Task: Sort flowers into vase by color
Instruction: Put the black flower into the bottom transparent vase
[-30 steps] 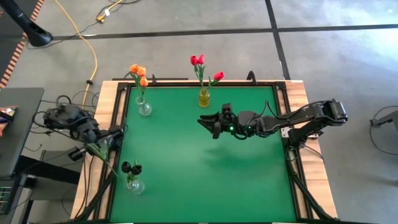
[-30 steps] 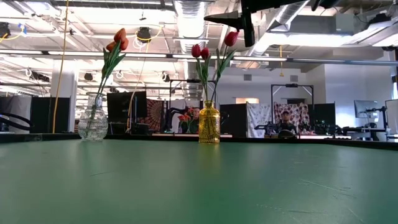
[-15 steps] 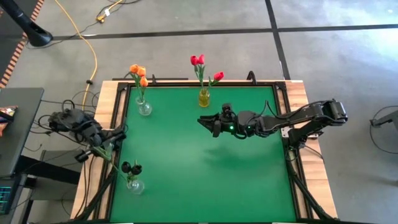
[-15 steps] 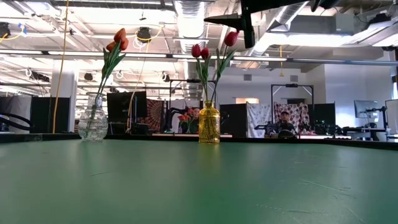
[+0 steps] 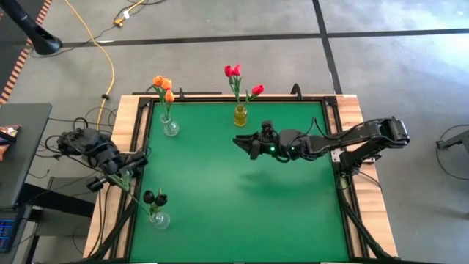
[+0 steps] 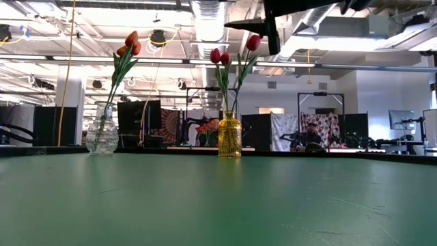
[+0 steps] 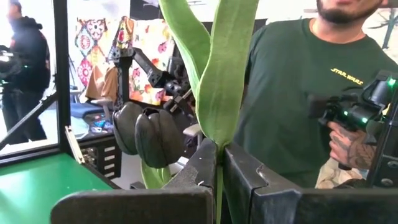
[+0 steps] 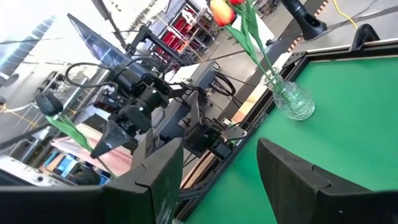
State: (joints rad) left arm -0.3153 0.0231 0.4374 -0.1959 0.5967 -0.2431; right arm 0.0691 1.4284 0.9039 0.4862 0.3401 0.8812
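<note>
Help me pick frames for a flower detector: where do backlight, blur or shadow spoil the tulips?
Low view: bright ceiling lights backlight the orange tulips and red tulips. Left wrist view: the leaf and dark tulip head are mid-frame, fairly sharp-edged. High view: even light, with a faint shadow on the green mat.

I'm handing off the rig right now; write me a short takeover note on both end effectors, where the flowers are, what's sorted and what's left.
Left end effector: shut on a dark tulip, gripping its stem at the table's left edge, beside the near-left clear vase.
Right end effector: open and holding nothing, hanging above mid-table, below the yellow vase.
Done: orange tulips stand in the far-left clear vase; red tulips stand in the yellow vase; two dark heads already sit in the near-left vase.
Left: put the held dark tulip into the near-left vase. No loose flowers show on the table.
</note>
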